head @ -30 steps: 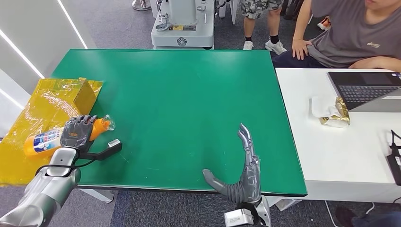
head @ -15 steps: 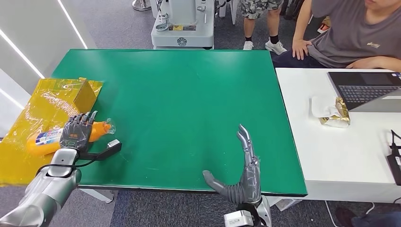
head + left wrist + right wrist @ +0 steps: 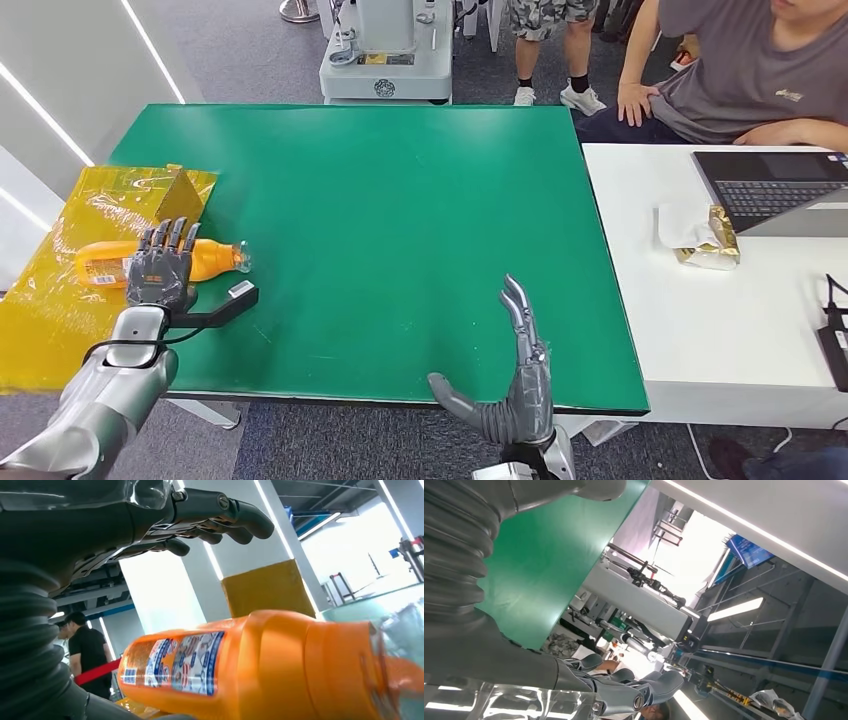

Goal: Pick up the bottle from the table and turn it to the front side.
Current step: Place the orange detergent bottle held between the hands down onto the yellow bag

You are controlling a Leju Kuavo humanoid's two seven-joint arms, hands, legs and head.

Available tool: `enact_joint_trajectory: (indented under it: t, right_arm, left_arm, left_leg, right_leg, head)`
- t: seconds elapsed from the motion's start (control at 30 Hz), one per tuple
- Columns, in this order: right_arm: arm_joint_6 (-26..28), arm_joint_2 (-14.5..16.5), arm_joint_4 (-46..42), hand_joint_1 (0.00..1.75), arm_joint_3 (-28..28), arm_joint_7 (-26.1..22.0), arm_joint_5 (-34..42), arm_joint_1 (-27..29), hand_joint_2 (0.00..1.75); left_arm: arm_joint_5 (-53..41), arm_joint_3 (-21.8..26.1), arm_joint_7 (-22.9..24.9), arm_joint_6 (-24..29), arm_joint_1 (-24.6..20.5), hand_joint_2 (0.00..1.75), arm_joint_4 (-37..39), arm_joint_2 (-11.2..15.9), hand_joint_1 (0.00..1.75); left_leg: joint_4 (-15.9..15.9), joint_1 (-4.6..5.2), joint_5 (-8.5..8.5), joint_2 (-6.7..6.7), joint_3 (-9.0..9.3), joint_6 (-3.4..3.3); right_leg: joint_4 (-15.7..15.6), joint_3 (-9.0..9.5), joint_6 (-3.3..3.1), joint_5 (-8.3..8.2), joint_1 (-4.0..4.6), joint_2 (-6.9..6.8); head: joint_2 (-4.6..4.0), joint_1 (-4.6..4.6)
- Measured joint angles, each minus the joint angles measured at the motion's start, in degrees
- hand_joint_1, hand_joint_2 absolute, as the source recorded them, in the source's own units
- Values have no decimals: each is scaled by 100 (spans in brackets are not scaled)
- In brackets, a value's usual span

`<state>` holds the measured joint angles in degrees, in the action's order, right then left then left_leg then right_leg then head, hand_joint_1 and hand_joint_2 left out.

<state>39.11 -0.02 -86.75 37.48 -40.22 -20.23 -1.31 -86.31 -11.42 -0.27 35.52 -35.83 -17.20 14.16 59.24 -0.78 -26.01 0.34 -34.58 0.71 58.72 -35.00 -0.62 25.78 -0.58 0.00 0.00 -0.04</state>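
Observation:
An orange bottle [image 3: 212, 260] with a blue-and-white label lies on its side at the left edge of the green table [image 3: 400, 220], its clear cap toward the table's middle. My left hand [image 3: 160, 268] hovers over the bottle's middle with its fingers spread and straight. In the left wrist view the fingers [image 3: 220, 515] stand apart above the bottle [image 3: 260, 665], not wrapped round it. My right hand [image 3: 512, 385] stands open and upright at the table's near edge, holding nothing; its fingers [image 3: 624, 692] hang in the air off the table.
A crinkled yellow sheet [image 3: 50, 320] lies under and left of the bottle, with a small brown box [image 3: 180, 200] at its far end. A white table [image 3: 700, 320] on the right carries a laptop [image 3: 775, 185] and a gold packet [image 3: 708, 245]. People sit and stand beyond the tables.
My left hand has let go of the bottle and spread its fingers. The bottle now lies flatter and a little farther from me. The right hand has barely moved.

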Motion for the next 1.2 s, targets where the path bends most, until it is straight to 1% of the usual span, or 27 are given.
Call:
enact_joint_trajectory:
  t: [0.13, 0.2, 0.3, 0.33, 0.4, 0.47, 0.53, 0.57, 0.6, 0.67, 0.7, 0.73, 0.8, 0.87, 0.9, 0.93, 0.97, 1.03, 1.1, 1.17, 1.2]
  right_arm:
    - [-1, 0, -11, 0, -1, 0, 21, 0, 175]
    - [0, 0, -11, 0, -2, 0, 32, 0, 175]
    - [0, 1, -11, 0, -2, 0, 65, -3, 175]
    - [0, 1, -11, 0, -2, 0, 80, -3, 175]
    - [0, 2, -11, 0, -3, 0, 102, -3, 175]
    - [0, 2, -11, 0, -3, 0, 104, -4, 175]
    - [0, 2, -11, 0, -2, 0, 111, -6, 175]
    - [-1, 2, -11, 0, -2, 0, 128, -10, 175]
    - [-1, 2, -11, 0, -2, 0, 155, -21, 175]
    - [-1, 4, -10, 0, 2, 0, 225, -53, 175]
    - [-1, 4, -9, 0, 5, 0, 265, -70, 175]
    - [-1, 5, -7, 0, 10, 0, 302, -90, 175]
    - [-1, 6, 9, 0, 32, 0, 397, -149, 175]
    - [-1, 6, 38, 0, 68, 0, 514, -241, 175]
    - [-1, 5, 55, 0, 88, 0, 576, -291, 175]
    - [-1, 5, 72, 0, 110, 0, 637, -344, 175]
    - [-1, 6, 91, 0, 137, 0, 693, -396, 175]
    - [-1, 7, 126, 0, 201, 0, 803, -503, 175]
    - [-1, 7, 163, 0, 273, 0, 923, -614, 175]
    - [-1, 13, 207, 0, 345, 0, 1055, -732, 175]
    - [-2, 21, 233, 0, 379, 0, 1120, -793, 175]
  left_arm:
    - [89, 197, -56, 322, 52, 175, -117, 5, 0]
    - [200, 440, -343, 391, 182, 175, -462, -11, 0]
    - [309, 1223, -1186, 428, 460, 175, -1351, -129, 0]
    - [326, 1512, -1359, 438, 525, 175, -1607, -175, 0]
    - [342, 1960, -1468, 445, 608, 175, -1977, -245, 0]
    - [346, 2248, -1525, 445, 678, 175, -2244, -286, 0]
    - [430, 2492, -1796, 445, 739, 175, -2483, -354, 0]
    - [610, 2686, -2211, 446, 759, 175, -2643, -430, 0]
    - [935, 2930, -2749, 447, 777, 175, -2842, -534, 0]
    - [1984, 3389, -3713, 448, 831, 175, -3311, -742, 0]
    - [2630, 3506, -3910, 450, 875, 175, -3563, -818, 0]
    - [3307, 3550, -3966, 453, 928, 175, -3824, -877, 0]
    - [4720, 3502, -3977, 459, 1024, 175, -4345, -976, 0]
    - [6287, 3274, -3992, 371, 1088, 175, -4769, -1035, 0]
    - [7088, 3077, -3996, 220, 1110, 175, -4934, -1055, 0]
    - [7785, 2850, -3997, -57, 1125, 175, -5060, -1085, 0]
    - [8342, 2604, -3997, -469, 1134, 175, -5145, -1122, 0]
    - [8907, 2169, -3997, -1505, 1148, 175, -5194, -1245, 0]
    - [9107, 1773, -3997, -2386, 1168, 175, -5160, -1389, 0]
    - [9238, 1379, -3997, -2968, 1218, 175, -5103, -1572, 0]
    - [9293, 1189, -3997, -3142, 1262, 175, -5073, -1688, 0]
  left_leg:
    - [0, 0, 0, 0, 0, 0]
    - [0, 0, 0, 1, 0, 0]
    - [0, 1, -1, 4, -3, 0]
    - [0, 1, -1, 5, -4, 1]
    - [0, 1, -3, 6, -4, 3]
    - [0, 0, -3, 2, -4, 4]
    - [0, -1, -2, 0, -5, 4]
    - [0, -2, -1, 0, -6, 4]
    - [0, -2, -1, 1, -6, 5]
    - [0, -1, -2, 12, -4, 6]
    - [0, -1, -2, 18, -3, 6]
    - [1, -1, -3, 21, -3, 6]
    - [1, -1, -3, 12, -4, 6]
    - [2, -1, -2, 1, -5, 6]
    - [2, -1, -2, -3, -5, 5]
    - [2, -1, 0, -8, -6, 4]
    - [1, -1, 1, -14, -6, 3]
    - [1, 0, 3, -19, -7, 3]
    - [2, 3, 5, -16, -6, 4]
    - [3, 8, 6, -14, -5, 4]
    - [3, 10, 6, -14, -4, 3]
  right_leg:
    - [0, 0, 0, 0, 0, 1]
    - [0, -2, 0, 0, 0, 2]
    - [0, -5, 0, 0, 0, 6]
    - [0, -6, 0, 0, 0, 7]
    - [0, -6, 0, 0, 0, 8]
    - [0, -6, 0, 1, 0, 4]
    - [0, -6, -1, 1, 0, 0]
    - [0, -5, -1, 1, 1, 0]
    - [0, -5, -2, -1, 1, 2]
    - [0, -6, -6, -4, 1, 12]
    - [0, -8, -9, -6, 1, 18]
    - [0, -9, -9, -6, 1, 21]
    - [-1, -10, -8, -5, 1, 13]
    - [-2, -9, -6, -3, 1, 0]
    - [-3, -8, -6, -3, 1, -5]
    - [-3, -5, -6, -3, 1, -13]
    - [-4, -2, -6, -3, 1, -20]
    - [-4, 2, -6, -5, 1, -29]
    - [-4, 3, -6, -10, -1, -24]
    - [-4, 2, -5, -13, -6, -19]
    - [-4, 2, -4, -13, -9, -18]
  head:
    - [0, 0]
    - [0, 0]
    - [0, 1]
    - [0, 1]
    - [0, 0]
    - [0, 0]
    - [0, -1]
    - [0, 0]
    - [0, 0]
    - [0, 1]
    - [0, 1]
    - [0, 0]
    - [0, 1]
    - [0, 1]
    - [0, 0]
    - [0, 0]
    - [0, 1]
    - [0, 1]
    - [0, 1]
    - [0, 1]
    - [0, 1]
